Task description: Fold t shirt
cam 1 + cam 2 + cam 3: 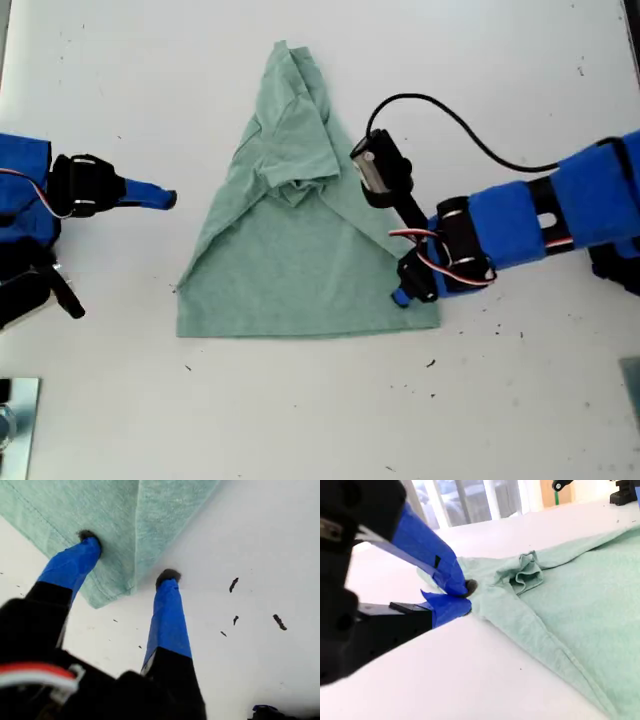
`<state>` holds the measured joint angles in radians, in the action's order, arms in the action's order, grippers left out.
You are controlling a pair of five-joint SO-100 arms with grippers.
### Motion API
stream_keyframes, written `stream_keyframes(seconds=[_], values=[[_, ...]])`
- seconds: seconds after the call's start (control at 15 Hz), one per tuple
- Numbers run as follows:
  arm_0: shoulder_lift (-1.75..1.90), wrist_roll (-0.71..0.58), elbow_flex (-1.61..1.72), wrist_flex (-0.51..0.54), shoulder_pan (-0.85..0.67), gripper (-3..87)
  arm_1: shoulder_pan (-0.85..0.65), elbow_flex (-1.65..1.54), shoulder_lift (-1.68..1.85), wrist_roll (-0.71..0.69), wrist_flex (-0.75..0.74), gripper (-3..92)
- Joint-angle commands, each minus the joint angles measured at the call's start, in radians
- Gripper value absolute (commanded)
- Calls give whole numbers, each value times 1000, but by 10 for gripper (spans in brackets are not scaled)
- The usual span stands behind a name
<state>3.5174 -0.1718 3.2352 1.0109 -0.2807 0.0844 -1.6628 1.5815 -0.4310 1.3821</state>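
- My first gripper (127,560) has its jaws spread, straddling the lower corner of the t shirt (300,250) at the exterior view's right; one blue finger (75,565) rests on the cloth, the other finger (167,615) on bare desk (520,400) just beside the hem.
- Dark specks (234,584) lie on the desk near that outer finger.
- My second gripper (465,597) has its jaws pressed together, tips meeting; in the second wrist view the cloth's edge lies right by the tips, but I cannot tell whether any cloth is pinched. In the exterior view this gripper (165,199) sits clear of the shirt, at the view's left.
- The t shirt lies in the middle of the desk, both sides folded inward to a rough triangle, wide hem toward the view's bottom, narrow end toward its top, with a bunched sleeve (295,190) at its centre.
- A black cable (450,120) loops over the desk beside the first arm.
- A metallic object (15,425) is cut off at the exterior view's bottom left corner.
- Beyond the shirt, window frames (470,500) show blurred.
- Bare desk lies open on all sides of the shirt.
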Motion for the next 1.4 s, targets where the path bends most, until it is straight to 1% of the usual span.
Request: stream_keyframes(seconds=[0.0,0.2,0.33,0.4,0.53,0.6,0.67,0.73,0.87,1.0,1.07,1.13,1.27,1.33], values=[[5,-6,11,-17,5,-2,12,11,152,-26,32,242],[5,-8,11,-17,0,-2,12,3,221,-34,49,241],[5,-8,11,-17,2,-2,11,-75,224,-17,29,231],[5,-8,11,-17,2,-2,11,-144,232,-6,-26,215],[5,-8,11,-17,3,-2,11,-291,239,9,-192,171],[5,-8,11,-17,6,-2,8,-370,236,9,-325,128],[5,-9,11,-17,9,-2,6,-430,225,6,-440,64],[8,-11,11,-17,12,-2,9,-454,204,14,-492,26],[8,-11,11,-17,14,-2,20,-463,183,34,-502,26],[9,-11,11,-17,9,-2,23,-480,179,49,-505,-13],[9,-11,11,-17,11,-2,23,-453,186,58,-448,-13],[9,-11,11,-17,11,-2,20,-383,201,51,-331,-12],[9,-11,11,-17,11,-2,8,-107,193,-29,14,-12],[11,-11,11,-15,8,-2,12,40,172,-54,150,-12]])
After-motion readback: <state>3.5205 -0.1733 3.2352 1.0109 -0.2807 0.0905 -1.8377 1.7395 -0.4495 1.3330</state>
